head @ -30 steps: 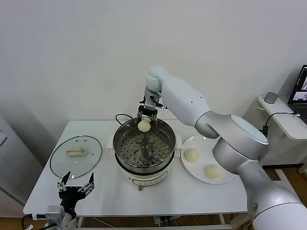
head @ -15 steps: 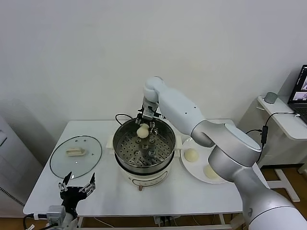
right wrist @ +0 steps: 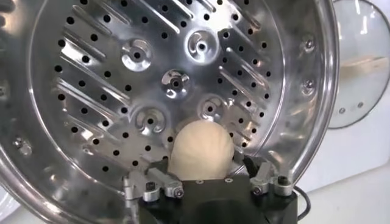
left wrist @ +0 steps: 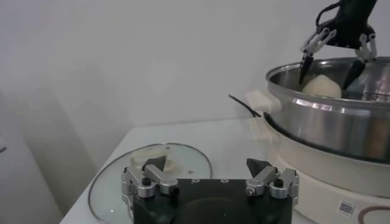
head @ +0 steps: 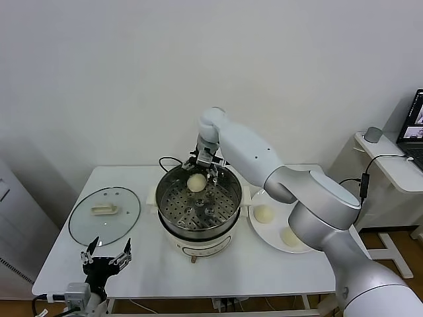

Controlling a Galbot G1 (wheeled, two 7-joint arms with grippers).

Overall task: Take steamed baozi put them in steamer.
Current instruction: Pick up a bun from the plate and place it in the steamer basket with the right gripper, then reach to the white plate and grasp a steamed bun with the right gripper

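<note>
Right gripper low inside the steamer, at the far rim. A bun sits between its fingers, which are spread wider than the bun in the left wrist view; no clamping visible, so the bun looks released or nearly so. It appears to rest on the perforated tray near the far wall, not at the tray's middle.

Two more buns, one nearer the pot and one nearer the tabletop's front edge, wait on the white plate just to the right of the steamer. Glass lid lies flat on the tabletop, well to the left. Left gripper parked at the front left edge, fingers spread, holding nothing.

Risks, as judged:
- Soft dough may stick to a fingertip; lifting straight up could drag the bun or tip it onto its side.
- The bun lies close to the pot wall. A sideways exit could clip a finger on the steel rim or shove the bun against the wall and dent it.
- Placement this far back leaves room for the rest, but the next bun dropped too near could press against this one.
- The arm crosses above the plate on its way back; a low path could knock the waiting buns.
</note>
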